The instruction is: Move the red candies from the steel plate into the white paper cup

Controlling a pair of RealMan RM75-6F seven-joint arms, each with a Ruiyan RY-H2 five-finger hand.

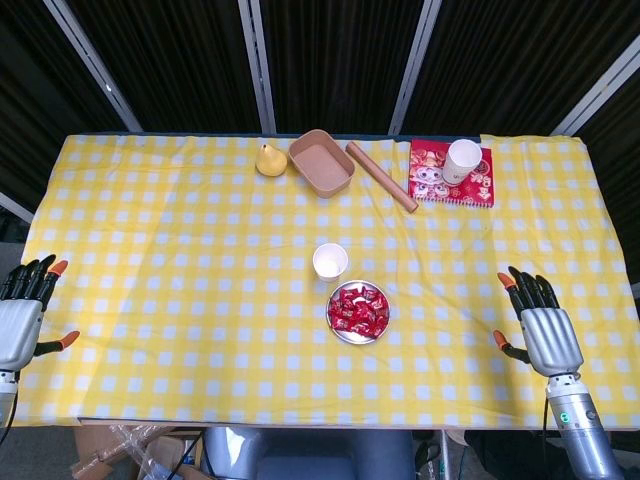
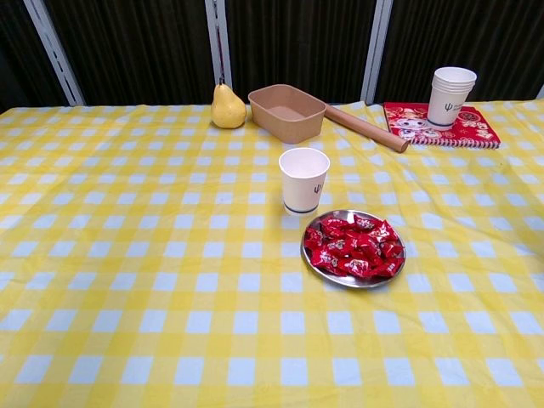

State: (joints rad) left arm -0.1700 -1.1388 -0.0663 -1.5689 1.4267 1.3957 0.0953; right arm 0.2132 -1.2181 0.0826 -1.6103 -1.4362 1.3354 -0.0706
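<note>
From the head view, the left hand [image 1: 22, 318] waits at the left table edge with fingers spread, holding nothing. The right hand [image 1: 543, 332] waits at the right edge, spread and holding nothing too. The red candies [image 1: 358, 309] sit piled on the steel plate [image 1: 340, 333], just below the white paper cup [image 1: 330, 260].

From the chest view (no hands here), the cup [image 2: 304, 179] stands upright just behind the plate [image 2: 357, 282] of candies [image 2: 353, 246].

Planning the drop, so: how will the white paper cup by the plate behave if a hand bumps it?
The white paper cup looks empty and tall for its base, so it is probably light and apt to tip. Its thin paper wall would likely dent if squeezed. On its side it might roll toward the steel plate.
</note>
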